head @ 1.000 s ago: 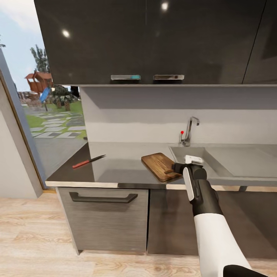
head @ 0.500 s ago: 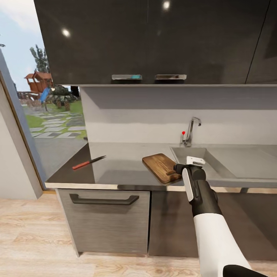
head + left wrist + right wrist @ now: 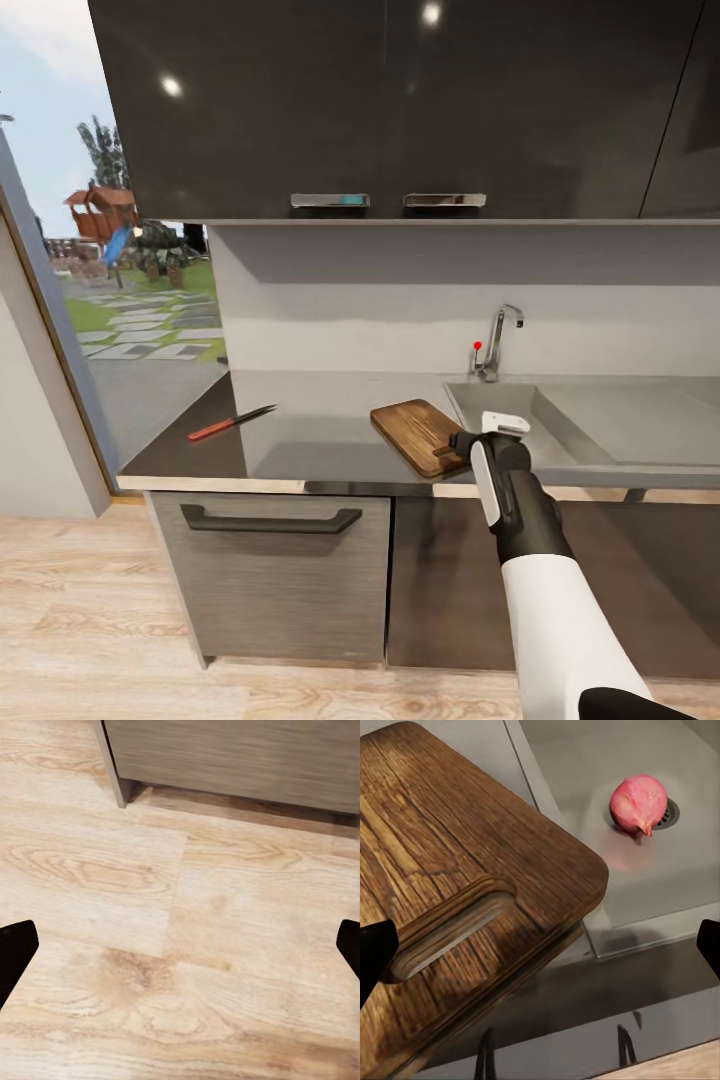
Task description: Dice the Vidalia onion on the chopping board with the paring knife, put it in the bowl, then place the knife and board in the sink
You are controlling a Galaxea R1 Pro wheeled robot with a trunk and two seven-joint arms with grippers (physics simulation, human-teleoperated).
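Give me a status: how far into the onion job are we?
Nothing done yet. The Vidalia onion sits whole by the drain in the sink. The right gripper hovers open at the chopping board edge; the left gripper is open over the floor. The paring knife lies untouched on the countertop. Picking, dicing, bowling and cleanup remain.

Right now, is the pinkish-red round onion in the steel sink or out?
In. The pinkish-red round onion lies on the floor of the steel sink, beside the round drain.

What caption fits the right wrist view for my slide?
Open right gripper hovering over the chopping board's handle-slot end, with the Vidalia onion lying beside the drain in the sink.
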